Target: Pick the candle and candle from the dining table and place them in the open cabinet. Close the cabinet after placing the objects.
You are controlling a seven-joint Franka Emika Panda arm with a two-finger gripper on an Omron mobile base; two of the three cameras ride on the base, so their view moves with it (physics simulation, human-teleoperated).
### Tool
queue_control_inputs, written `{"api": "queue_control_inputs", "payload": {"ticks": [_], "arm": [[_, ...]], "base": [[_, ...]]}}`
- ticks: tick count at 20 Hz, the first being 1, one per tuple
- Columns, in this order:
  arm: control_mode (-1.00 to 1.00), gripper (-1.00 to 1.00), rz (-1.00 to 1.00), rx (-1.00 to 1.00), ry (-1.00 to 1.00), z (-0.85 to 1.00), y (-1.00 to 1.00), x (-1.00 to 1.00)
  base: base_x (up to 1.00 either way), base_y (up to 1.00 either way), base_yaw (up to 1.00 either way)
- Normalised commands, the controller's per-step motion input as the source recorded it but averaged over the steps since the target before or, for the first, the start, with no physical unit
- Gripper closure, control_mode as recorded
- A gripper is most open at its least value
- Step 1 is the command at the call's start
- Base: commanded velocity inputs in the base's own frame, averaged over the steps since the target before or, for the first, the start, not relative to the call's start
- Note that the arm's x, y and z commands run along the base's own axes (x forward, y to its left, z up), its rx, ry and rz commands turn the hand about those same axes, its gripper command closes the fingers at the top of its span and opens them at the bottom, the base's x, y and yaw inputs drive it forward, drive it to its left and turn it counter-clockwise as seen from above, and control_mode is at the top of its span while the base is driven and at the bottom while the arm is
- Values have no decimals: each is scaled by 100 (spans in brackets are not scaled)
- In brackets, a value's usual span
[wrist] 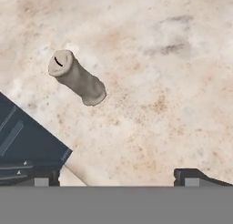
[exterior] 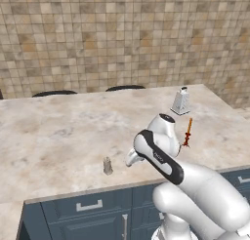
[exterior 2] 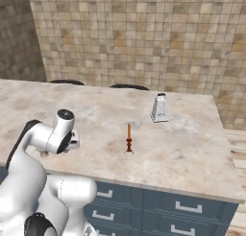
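Your pincer (wrist: 116,177) hangs fully spread, empty, above the table (wrist: 173,82). The grey candle (wrist: 76,77) stands beyond its left fingertip; the red candle (exterior: 188,132) well apart.

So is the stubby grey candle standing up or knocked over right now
Standing upright. The grey-beige candle sits on its base near the dining table's front edge; the hand view looks down on its wick end.

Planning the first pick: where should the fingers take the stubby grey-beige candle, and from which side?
Grip the grey-beige candle around its mid-body, coming straight down from above. It stands upright near the dining table front edge, a plain round pillar with bare top all around, so the open gripper can probably straddle it.
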Motion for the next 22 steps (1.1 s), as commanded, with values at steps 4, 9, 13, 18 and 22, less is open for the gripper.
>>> {"api": "queue_control_inputs", "payload": {"ticks": [4,9,13,18,22], "arm": [[-100,-100,28,0,-14,-9,0,0],[-100,-100,31,0,-7,-8,0,0],[-100,-100,31,7,-1,-10,0,0],[-100,-100,26,18,-1,-2,0,0],[-100,-100,17,33,0,0,-6,0]], "base": [[0,0,0],[0,0,0],[0,0,0],[0,0,0],[0,0,0]]}}
